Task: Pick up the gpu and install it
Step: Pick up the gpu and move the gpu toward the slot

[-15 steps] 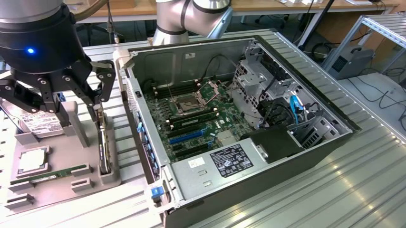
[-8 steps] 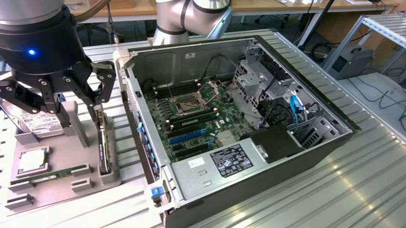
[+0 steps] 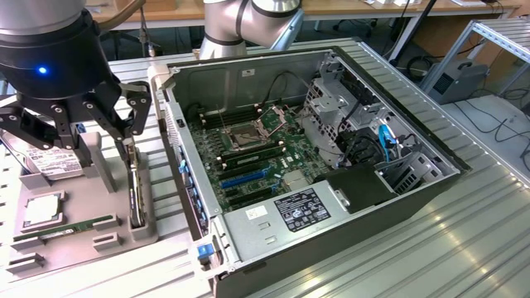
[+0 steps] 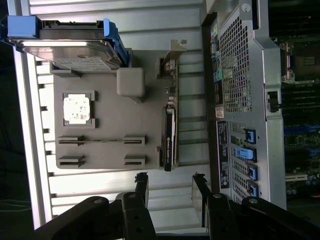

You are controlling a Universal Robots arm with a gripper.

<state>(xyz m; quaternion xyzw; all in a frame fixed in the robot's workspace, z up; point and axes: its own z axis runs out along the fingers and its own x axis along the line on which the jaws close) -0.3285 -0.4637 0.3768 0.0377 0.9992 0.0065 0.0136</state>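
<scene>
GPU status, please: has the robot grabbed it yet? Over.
Jaws open, empty. GPU standing on edge in gray tray, untouched. Nothing between jaws and card.

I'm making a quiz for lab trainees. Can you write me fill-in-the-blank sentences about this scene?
1. The fingers of the gripper are ___ and hold nothing.
2. The gpu stands on edge on the grey tray, ___ the computer case.
3. The hard drive sits in a ___ carrier.
Missing words: open; outside; blue.
</scene>
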